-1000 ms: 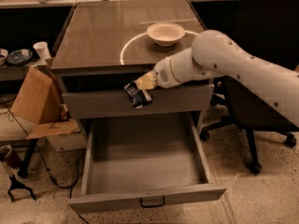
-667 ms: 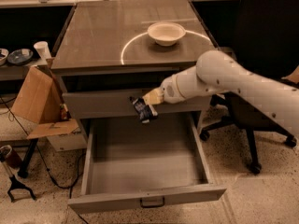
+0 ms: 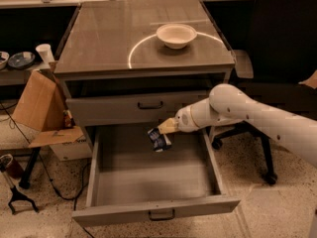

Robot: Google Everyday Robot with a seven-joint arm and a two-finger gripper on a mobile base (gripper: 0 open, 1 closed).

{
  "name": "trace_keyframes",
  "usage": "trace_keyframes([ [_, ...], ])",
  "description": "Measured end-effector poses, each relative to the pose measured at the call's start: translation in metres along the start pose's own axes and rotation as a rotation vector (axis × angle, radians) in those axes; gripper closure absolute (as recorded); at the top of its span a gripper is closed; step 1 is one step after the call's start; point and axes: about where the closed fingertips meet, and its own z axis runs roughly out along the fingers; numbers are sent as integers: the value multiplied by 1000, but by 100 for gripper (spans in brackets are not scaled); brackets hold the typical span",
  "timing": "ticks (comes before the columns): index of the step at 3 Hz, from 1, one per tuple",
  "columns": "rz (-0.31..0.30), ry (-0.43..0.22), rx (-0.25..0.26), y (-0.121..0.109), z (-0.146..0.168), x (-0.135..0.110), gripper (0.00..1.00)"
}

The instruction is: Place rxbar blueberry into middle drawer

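The middle drawer (image 3: 153,213) is pulled fully out, showing a deep plain grey tray with nothing lying in it. My gripper (image 3: 162,131) reaches in from the right on a white arm and is shut on the rxbar blueberry (image 3: 159,140), a small dark blue-black bar with pale markings. The bar hangs tilted from the gripper, over the back middle of the open tray, just below the upper drawer front (image 3: 143,106).
A white bowl (image 3: 176,34) stands on the cabinet top. A black office chair (image 3: 285,58) is at the right, behind my arm. A cardboard box (image 3: 39,108) and cables lie at the left on the floor.
My gripper has carried the bar down and to the right, from in front of the upper drawer front to over the back of the open tray.
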Motion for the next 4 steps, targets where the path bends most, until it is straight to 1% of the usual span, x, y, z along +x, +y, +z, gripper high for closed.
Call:
trace_keyframes([
  [1, 51, 10, -21, -27, 25, 38, 100],
  [2, 120, 16, -24, -54, 50, 81, 100],
  [3, 166, 12, -11, -72, 69, 112, 100],
  [4, 187, -10, 16, -83, 78, 127, 83],
])
